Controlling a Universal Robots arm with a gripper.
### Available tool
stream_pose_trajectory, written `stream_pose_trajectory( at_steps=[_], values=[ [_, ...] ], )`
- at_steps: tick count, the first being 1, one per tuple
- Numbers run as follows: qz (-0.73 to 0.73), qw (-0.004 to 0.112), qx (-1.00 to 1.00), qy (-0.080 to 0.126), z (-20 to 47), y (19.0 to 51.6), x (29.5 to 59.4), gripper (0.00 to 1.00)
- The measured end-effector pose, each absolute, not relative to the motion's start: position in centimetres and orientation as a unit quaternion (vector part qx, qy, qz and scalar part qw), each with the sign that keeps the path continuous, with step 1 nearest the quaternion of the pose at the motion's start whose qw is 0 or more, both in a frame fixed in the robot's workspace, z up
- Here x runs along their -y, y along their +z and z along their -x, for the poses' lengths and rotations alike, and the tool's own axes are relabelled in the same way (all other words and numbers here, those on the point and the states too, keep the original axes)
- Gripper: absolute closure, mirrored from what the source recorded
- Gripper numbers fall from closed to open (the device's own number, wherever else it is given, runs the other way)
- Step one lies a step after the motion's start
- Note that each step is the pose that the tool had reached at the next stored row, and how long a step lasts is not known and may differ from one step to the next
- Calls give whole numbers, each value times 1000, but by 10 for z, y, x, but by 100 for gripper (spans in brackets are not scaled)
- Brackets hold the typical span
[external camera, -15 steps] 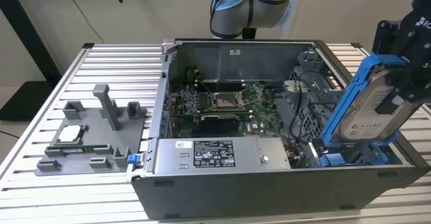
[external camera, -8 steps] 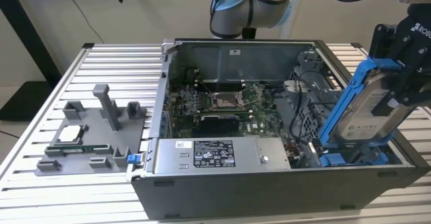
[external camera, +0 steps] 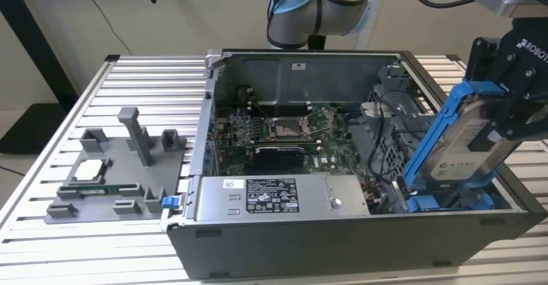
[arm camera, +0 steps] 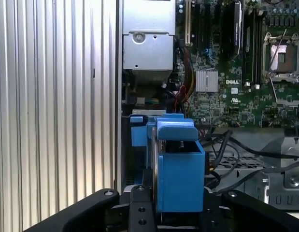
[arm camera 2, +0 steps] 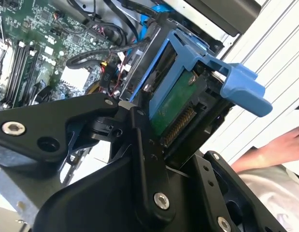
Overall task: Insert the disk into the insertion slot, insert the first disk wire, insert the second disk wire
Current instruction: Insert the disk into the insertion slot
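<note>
Closest to you in both wrist views are the black links of your gripper (arm camera 2: pixel 171 137) (arm camera: pixel 180 209), with its fingers (arm camera 2: pixel 148 159) pressed against the two broad faces of the disk (arm camera 2: pixel 176 104). You are pinching it firmly, blue frame (arm camera: pixel 180 169) and all, and the green circuit board on its underside faces the second wrist view.

From the exterior view, you hold the disk (external camera: pixel 466 145) tilted steeply. Its top end is up in the gripper (external camera: pixel 498 119) at the exterior view's right, above the open computer case (external camera: pixel 342 246). Its lower end reaches down to the blue tabs of the insertion slot (external camera: pixel 452 201), in the drive cage at the case's near corner on the exterior view's right. You cannot tell whether the frame touches those tabs. The disk is not lying flat in the bay.

Inside the case, the motherboard (external camera: pixel 283 128) sits toward the far side and the grey labelled power-supply box (external camera: pixel 278 198) lies along the near wall. Black cables (external camera: pixel 383 137) loop between the board and the drive cage.

On the slatted table (external camera: pixel 51 131), at the exterior view's left and well apart from the case, stands a grey fixture (external camera: pixel 120 169) with small parts on it. A person's arm (arm camera 2: pixel 277 145) shows over the table in the second wrist view.
</note>
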State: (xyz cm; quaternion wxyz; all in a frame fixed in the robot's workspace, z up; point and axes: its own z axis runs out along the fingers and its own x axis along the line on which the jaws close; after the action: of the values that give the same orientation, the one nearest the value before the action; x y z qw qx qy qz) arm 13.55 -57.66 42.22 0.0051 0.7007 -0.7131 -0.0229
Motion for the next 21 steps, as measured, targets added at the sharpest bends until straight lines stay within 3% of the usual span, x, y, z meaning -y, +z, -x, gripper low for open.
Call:
stream_pose_trajectory(
  at_steps=[21],
  values=[
    [-701,4,713,-24,-137,403,573,100]
  ],
)
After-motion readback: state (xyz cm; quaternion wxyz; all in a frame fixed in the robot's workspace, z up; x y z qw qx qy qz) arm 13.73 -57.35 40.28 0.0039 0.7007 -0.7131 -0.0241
